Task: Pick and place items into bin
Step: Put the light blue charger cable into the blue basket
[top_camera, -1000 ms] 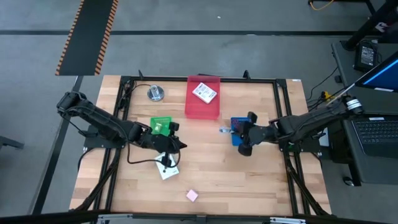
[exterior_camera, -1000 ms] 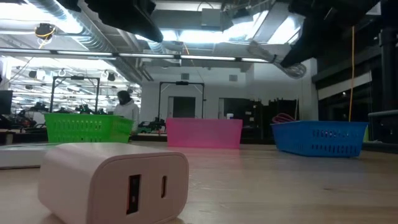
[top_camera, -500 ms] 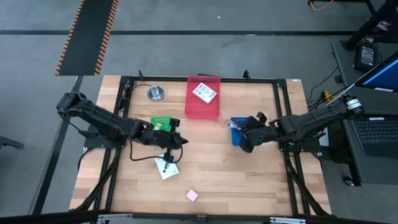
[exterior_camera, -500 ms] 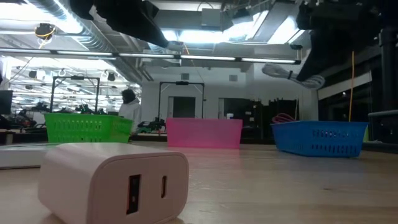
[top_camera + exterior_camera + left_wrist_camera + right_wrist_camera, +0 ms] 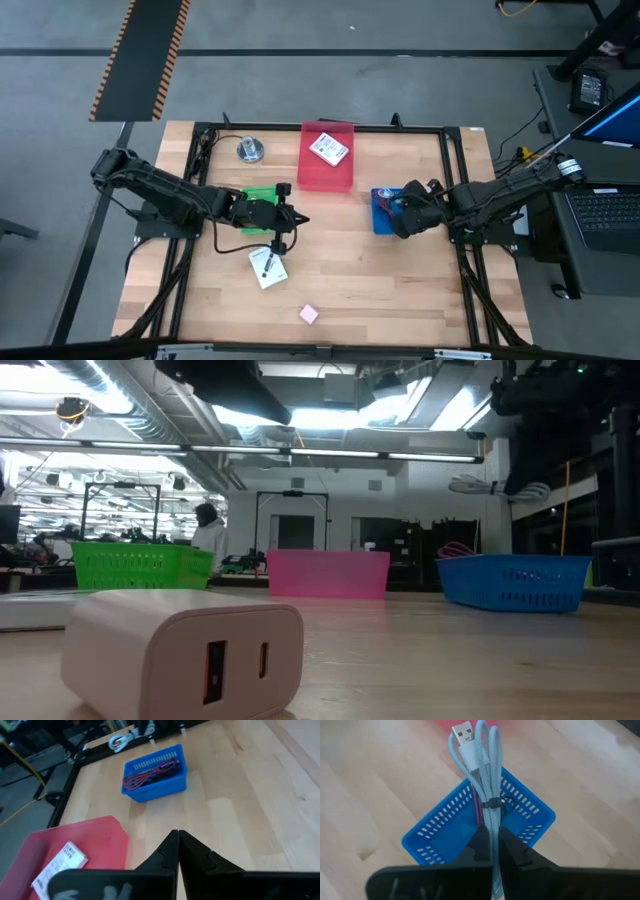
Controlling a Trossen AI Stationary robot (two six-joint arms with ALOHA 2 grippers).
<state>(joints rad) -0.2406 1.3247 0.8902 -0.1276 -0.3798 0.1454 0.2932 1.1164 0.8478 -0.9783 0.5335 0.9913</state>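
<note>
- Pale wooden plank table top [image 5: 400, 280]: matt, visible grain.
- Blue perforated plastic basket [image 5: 440, 832]: smooth.
- Light blue braided cloth-sheathed cable [image 5: 487, 775]: shiny metal plug.
- Round silver metal disc [image 5: 250, 150]: glossy.
- Pale pink plastic charger block [image 5: 185, 650]: smooth, slightly glossy.

A pale blue bundled cable [image 5: 487, 785] with a USB plug at its tip is pinched between the closed fingers of the right end effector [image 5: 492, 851], hanging above the blue basket [image 5: 530, 810] on the right of the bench. A maroon cable [image 5: 152, 772] lies coiled inside that basket. One white printed card [image 5: 328, 149] lies flat in the red bin [image 5: 327, 175] at the far middle. A second white card [image 5: 267, 267] lies flat on the bench nearer in, and a small pink cube [image 5: 309, 314] sits at the near edge.
</note>
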